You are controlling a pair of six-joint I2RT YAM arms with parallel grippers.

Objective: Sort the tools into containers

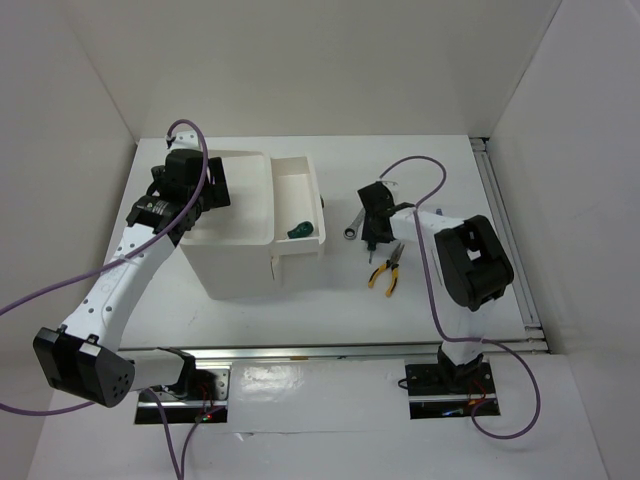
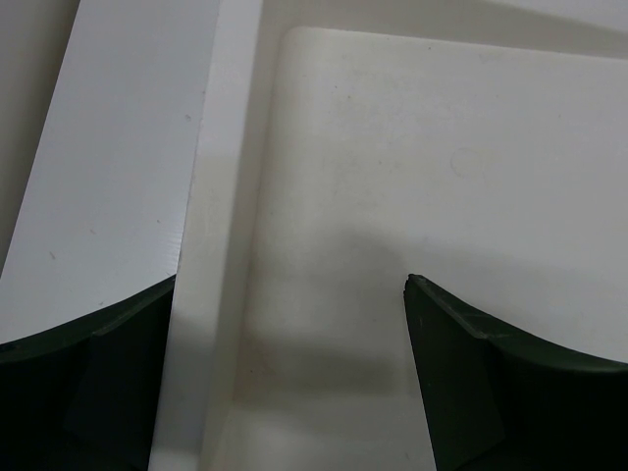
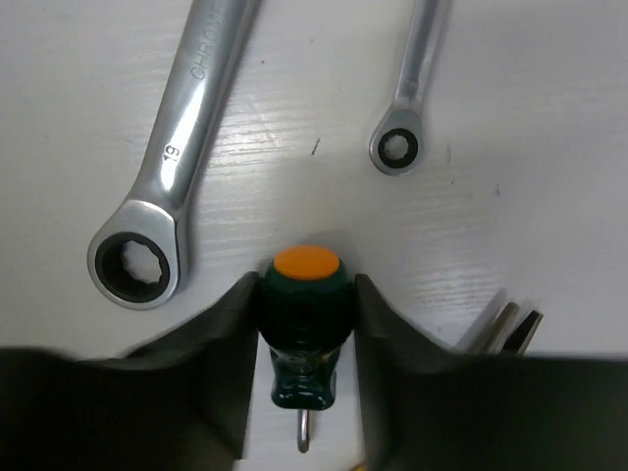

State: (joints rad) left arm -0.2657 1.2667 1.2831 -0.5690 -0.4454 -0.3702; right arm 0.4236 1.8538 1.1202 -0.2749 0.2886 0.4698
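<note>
My right gripper (image 3: 302,294) is shut on a stubby green-handled screwdriver (image 3: 300,319) with an orange cap, at or just above the table. In the top view this gripper (image 1: 372,238) is right of the white box (image 1: 235,262). A large silver ratchet wrench (image 3: 162,211) and a smaller one (image 3: 404,118) lie just beyond it. Yellow-handled pliers (image 1: 386,270) lie in front of it. A second green-handled screwdriver (image 1: 300,230) lies in the slid-out drawer (image 1: 292,185). My left gripper (image 2: 292,285) is open and empty over the left rim of the box's top tray (image 2: 432,177). A thin screwdriver is partly in view under my right arm.
The box stands left of the table's middle, its drawer slid out to the right. The plier tips (image 3: 508,326) show beside my right finger. White walls close in the table on the left, back and right. A metal rail (image 1: 510,230) runs along the right edge.
</note>
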